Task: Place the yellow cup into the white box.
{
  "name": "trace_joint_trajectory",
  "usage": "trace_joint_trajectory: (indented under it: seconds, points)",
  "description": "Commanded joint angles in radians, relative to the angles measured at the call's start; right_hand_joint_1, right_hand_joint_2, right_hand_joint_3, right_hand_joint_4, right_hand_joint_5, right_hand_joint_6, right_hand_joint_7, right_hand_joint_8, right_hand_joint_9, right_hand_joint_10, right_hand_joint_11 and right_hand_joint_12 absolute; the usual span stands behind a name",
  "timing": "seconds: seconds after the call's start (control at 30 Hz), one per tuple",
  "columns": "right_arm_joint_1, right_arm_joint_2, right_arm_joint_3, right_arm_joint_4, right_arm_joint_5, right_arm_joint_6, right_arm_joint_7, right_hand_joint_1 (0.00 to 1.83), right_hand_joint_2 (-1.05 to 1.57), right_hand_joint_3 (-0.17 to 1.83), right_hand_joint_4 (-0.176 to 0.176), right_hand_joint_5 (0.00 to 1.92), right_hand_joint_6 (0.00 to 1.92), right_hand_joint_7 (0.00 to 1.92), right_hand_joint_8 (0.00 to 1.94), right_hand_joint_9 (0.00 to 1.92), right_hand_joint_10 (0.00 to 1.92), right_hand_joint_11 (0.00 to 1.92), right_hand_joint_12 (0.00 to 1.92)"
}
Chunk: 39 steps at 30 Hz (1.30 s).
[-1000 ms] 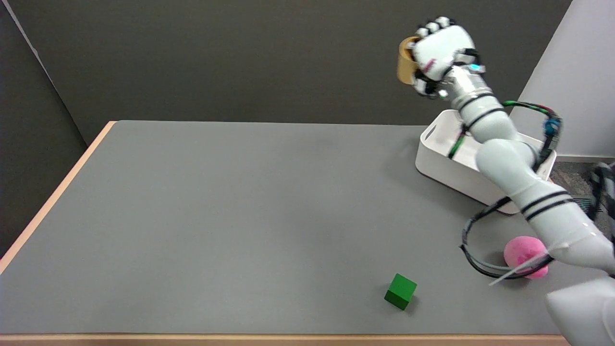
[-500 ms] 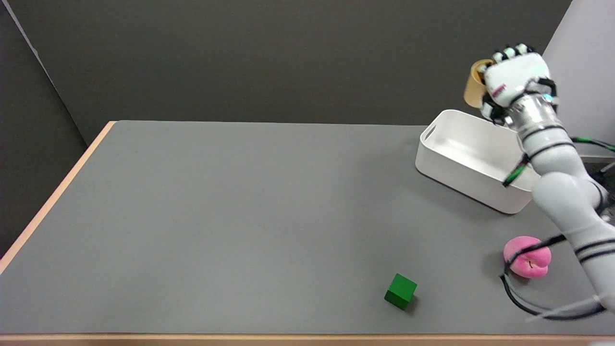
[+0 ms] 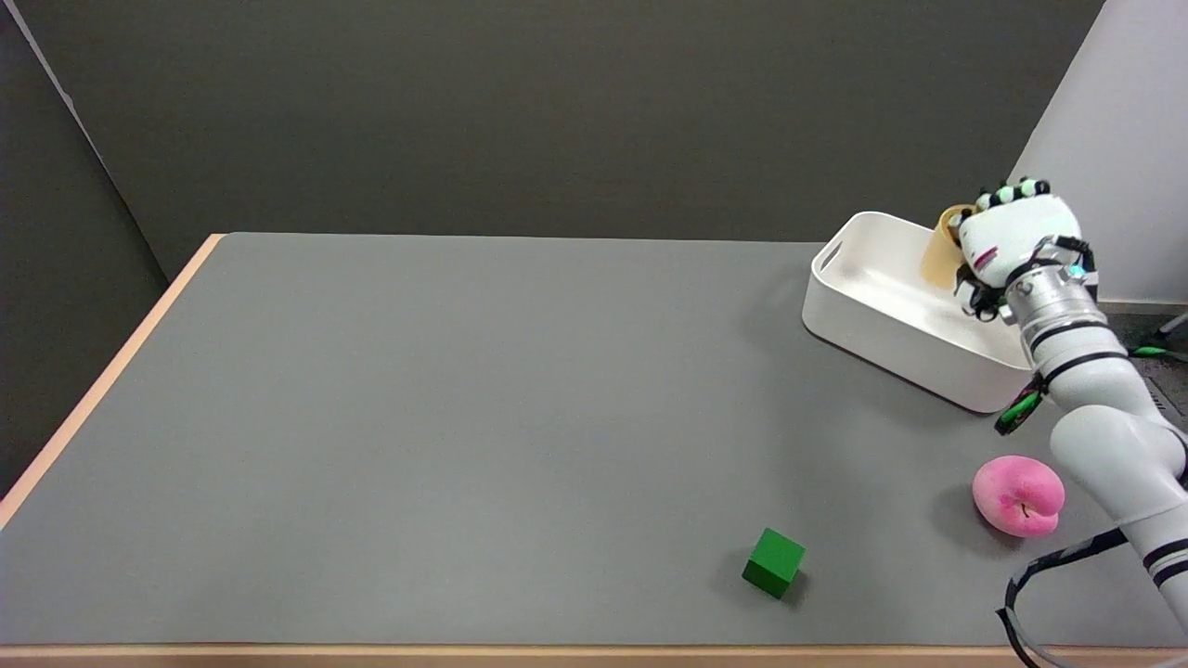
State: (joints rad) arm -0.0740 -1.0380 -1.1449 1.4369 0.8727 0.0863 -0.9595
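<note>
So the right hand (image 3: 1016, 239) has come down and over to the right since a second ago, when it was holding the yellow cup (image 3: 942, 257) high up against the dark wall. Now it's low over the far right end of the white box (image 3: 891, 320), fingers clamped around the cup, which looks tilted and sits inside the box opening, though I can't tell if it touches the bottom. On the gray table (image 3: 464, 417) the green cube (image 3: 773, 562) and the pink peach toy (image 3: 1018, 495) sit near the front edge, well apart from each other.
</note>
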Motion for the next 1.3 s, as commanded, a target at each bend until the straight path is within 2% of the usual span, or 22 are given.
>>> trace_joint_trajectory:
  seconds: [0.03, 0.07, 0.1, 0.13, 0.2, 0.27, 0.33, 0.4, 0.5, 0.6, 0.73, 0.83, 0.9, 0.97, 1.03, 1.1, 1.17, 1.27, 1.3]
  points:
    - [0.043, 0.069, -0.141, -0.15, 0.078, 0.039, 0.063, 0.85, 1.05, 0.52, 0.176, 0.65, 1.59, 0.42, 0.59, 0.36, 0.77, 0.37, 1.33]
    - [0.057, 0.073, -0.149, -0.16, 0.116, 0.039, 0.081, 0.82, 0.98, 0.62, 0.176, 0.6, 1.47, 0.41, 0.55, 0.36, 0.77, 0.36, 1.33]
    - [0.065, 0.074, -0.155, -0.164, 0.14, 0.041, 0.086, 0.77, 0.82, 0.83, 0.176, 0.5, 1.23, 0.39, 0.48, 0.35, 0.75, 0.33, 1.35]
    - [0.075, 0.077, -0.165, -0.169, 0.162, 0.045, 0.086, 0.71, 0.72, 0.95, 0.168, 0.41, 1.0, 0.37, 0.42, 0.33, 0.74, 0.3, 1.36]
    - [0.093, 0.082, -0.185, -0.175, 0.179, 0.054, 0.086, 0.52, 0.63, 0.96, 0.127, 0.24, 0.53, 0.3, 0.36, 0.29, 0.71, 0.26, 1.33]
    - [0.111, 0.086, -0.216, -0.176, 0.192, 0.069, 0.086, 0.35, 0.57, 0.95, 0.115, 0.12, 0.37, 0.18, 0.27, 0.2, 0.63, 0.11, 1.21]
    - [0.123, 0.088, -0.233, -0.175, 0.196, 0.076, 0.086, 0.27, 0.54, 0.95, 0.118, 0.07, 0.33, 0.11, 0.25, 0.11, 0.57, 0.0, 1.09]
    - [0.133, 0.089, -0.252, -0.168, 0.196, 0.076, 0.086, 0.25, 0.49, 0.95, 0.112, 0.06, 0.26, 0.08, 0.09, 0.03, 0.53, 0.0, 0.97]
    - [0.151, 0.091, -0.275, -0.157, 0.196, 0.106, 0.086, 0.22, 0.47, 0.93, 0.113, 0.05, 0.27, 0.06, 0.12, 0.02, 0.5, 0.0, 0.94]
    - [0.164, 0.096, -0.301, -0.124, 0.19, 0.201, 0.103, 0.21, 0.46, 0.93, 0.116, 0.05, 0.27, 0.05, 0.13, 0.02, 0.48, 0.0, 0.9]
    - [0.223, 0.109, -0.34, -0.041, 0.125, 0.33, 0.182, 0.2, 0.53, 0.96, 0.111, 0.04, 0.25, 0.03, 0.11, 0.02, 0.39, 0.0, 0.76]
    - [0.297, 0.122, -0.369, 0.042, 0.055, 0.299, 0.193, 0.24, 0.61, 0.98, 0.101, 0.03, 0.29, 0.0, 0.17, 0.0, 0.36, 0.0, 0.64]
    - [0.344, 0.129, -0.405, 0.095, 0.054, 0.275, 0.198, 0.21, 0.66, 0.88, 0.101, 0.03, 0.28, 0.0, 0.17, 0.0, 0.37, 0.0, 0.57]
    - [0.387, 0.136, -0.465, 0.143, 0.055, 0.274, 0.223, 0.21, 0.66, 0.89, 0.099, 0.04, 0.3, 0.0, 0.19, 0.0, 0.37, 0.0, 0.56]
    - [0.423, 0.138, -0.544, 0.177, 0.055, 0.283, 0.274, 0.22, 0.7, 0.84, 0.097, 0.05, 0.3, 0.0, 0.22, 0.0, 0.4, 0.0, 0.63]
    - [0.463, 0.134, -0.654, 0.2, 0.059, 0.287, 0.33, 0.39, 0.65, 1.01, 0.077, 0.07, 0.27, 0.09, 0.08, 0.04, 0.43, 0.0, 0.66]
    - [0.496, 0.124, -0.742, 0.216, 0.062, 0.287, 0.359, 0.26, 0.63, 1.01, 0.089, 0.07, 0.28, 0.1, 0.13, 0.04, 0.49, 0.0, 0.77]
    - [0.522, 0.084, -0.859, 0.24, 0.066, 0.276, 0.389, 0.13, 0.75, 0.87, 0.092, 0.11, 0.33, 0.17, 0.25, 0.14, 0.55, 0.0, 0.89]
    - [0.525, 0.057, -0.89, 0.254, 0.066, 0.258, 0.4, 0.12, 0.71, 0.95, 0.091, 0.11, 0.36, 0.18, 0.27, 0.15, 0.58, 0.0, 0.93]
